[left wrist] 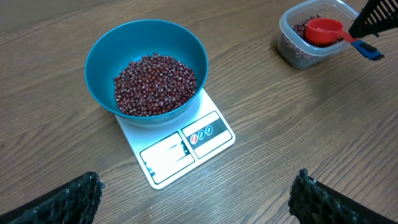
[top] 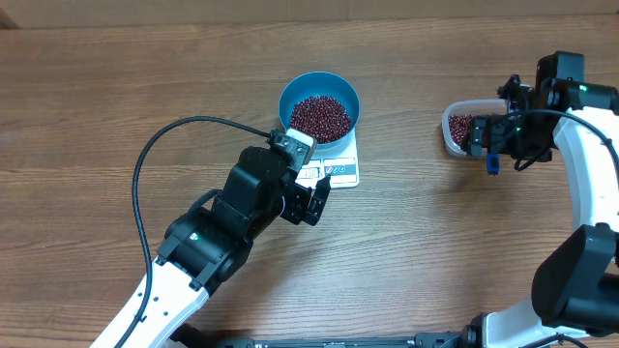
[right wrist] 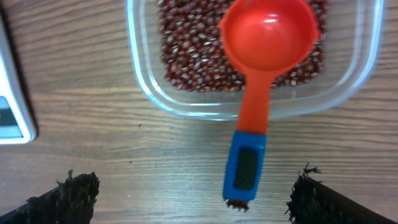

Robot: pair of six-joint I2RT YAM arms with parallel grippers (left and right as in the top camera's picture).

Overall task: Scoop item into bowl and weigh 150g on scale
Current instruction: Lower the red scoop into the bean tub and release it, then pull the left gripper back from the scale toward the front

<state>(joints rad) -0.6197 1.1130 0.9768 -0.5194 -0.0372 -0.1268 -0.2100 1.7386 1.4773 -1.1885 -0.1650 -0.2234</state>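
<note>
Overhead: my left arm covered only the scale's left edge; I saw its buttons and part of its display there.
Bowl (left wrist: 149, 40): sat on the scale, holding a heap of beans (left wrist: 154, 84).
Display (left wrist: 165, 155): washed out; I couldn't read it.
Left gripper (left wrist: 196, 202): released, holding nothing, by the scale's display edge.
Tub (right wrist: 149, 93): far side cut off in the right wrist view; more beans inside.
Scoop (right wrist: 267, 37): empty, lying on the tub's beans, handle over the rim.
Right gripper (right wrist: 194, 193): released, clear of the handle.

No text legible anywhere; scale (left wrist: 177, 152) markings blurred.
</note>
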